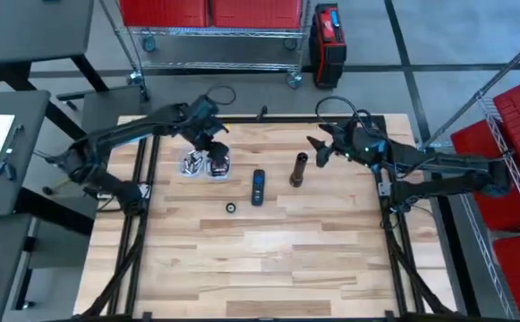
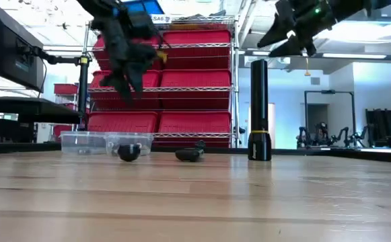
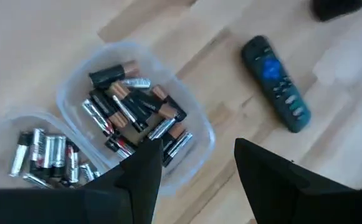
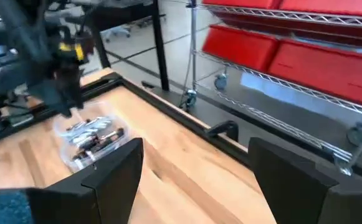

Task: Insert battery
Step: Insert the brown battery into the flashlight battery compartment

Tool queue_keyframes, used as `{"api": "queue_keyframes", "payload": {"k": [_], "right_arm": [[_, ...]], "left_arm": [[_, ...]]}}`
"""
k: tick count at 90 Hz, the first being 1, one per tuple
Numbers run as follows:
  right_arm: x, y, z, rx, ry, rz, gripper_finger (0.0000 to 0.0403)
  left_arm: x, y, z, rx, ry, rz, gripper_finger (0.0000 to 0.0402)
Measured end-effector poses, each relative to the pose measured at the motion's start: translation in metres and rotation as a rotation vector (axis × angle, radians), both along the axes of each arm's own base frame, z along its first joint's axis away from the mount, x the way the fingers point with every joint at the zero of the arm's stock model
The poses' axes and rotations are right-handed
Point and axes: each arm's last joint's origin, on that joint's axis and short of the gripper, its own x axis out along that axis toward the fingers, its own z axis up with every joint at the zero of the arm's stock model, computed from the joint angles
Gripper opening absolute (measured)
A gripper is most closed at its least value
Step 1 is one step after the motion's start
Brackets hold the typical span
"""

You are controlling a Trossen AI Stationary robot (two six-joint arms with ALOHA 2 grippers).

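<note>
Batteries (image 3: 134, 112) lie in two clear tubs (image 1: 205, 165) at upper left of the high view, jumbled in one, mostly side by side in the other. The left gripper (image 1: 208, 143) hovers above them, fingers spread and empty. The flashlight (image 1: 297, 169) stands upright right of centre, beside the remote (image 1: 258, 186). The right gripper (image 1: 317, 148) hangs spread near it.

Both arms are dark, near-black, built of slim tubular links with bulkier joints. Black cables loop over each wrist. The left claw (image 1: 208, 143) has broad, flat, matte black fingers (image 3: 137, 180); a yellow marking, perhaps a label, sits above them. A small green light shows near the right claw (image 1: 318, 150).
</note>
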Motion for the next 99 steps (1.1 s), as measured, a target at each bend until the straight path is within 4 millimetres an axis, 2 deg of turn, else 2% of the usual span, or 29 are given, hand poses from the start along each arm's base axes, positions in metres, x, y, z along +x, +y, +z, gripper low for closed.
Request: {"api": "queue_keyframes", "payload": {"k": [21, 44, 81, 99], "right_arm": [[-0.001, -0.002, -0.002, 0.014, 0.009, -0.012, 0.0281], [-0.002, -0.001, -0.006, 0.024, 0.052, -0.012, 0.0281], [-0.005, -0.003, -0.010, 0.037, 0.109, -0.025, 0.0281], [-0.006, -0.003, -0.011, 0.034, 0.118, -0.022, 0.0281]], "left_arm": [[0.016, 0.011, -0.035, -0.127, 0.067, 0.157, 0.0180], [0.026, 0.019, -0.059, -0.118, 0.132, 0.270, 0.0180], [0.036, 0.029, -0.082, -0.060, 0.162, 0.334, 0.0178], [0.036, 0.030, -0.084, -0.037, 0.180, 0.344, 0.0132]]}}
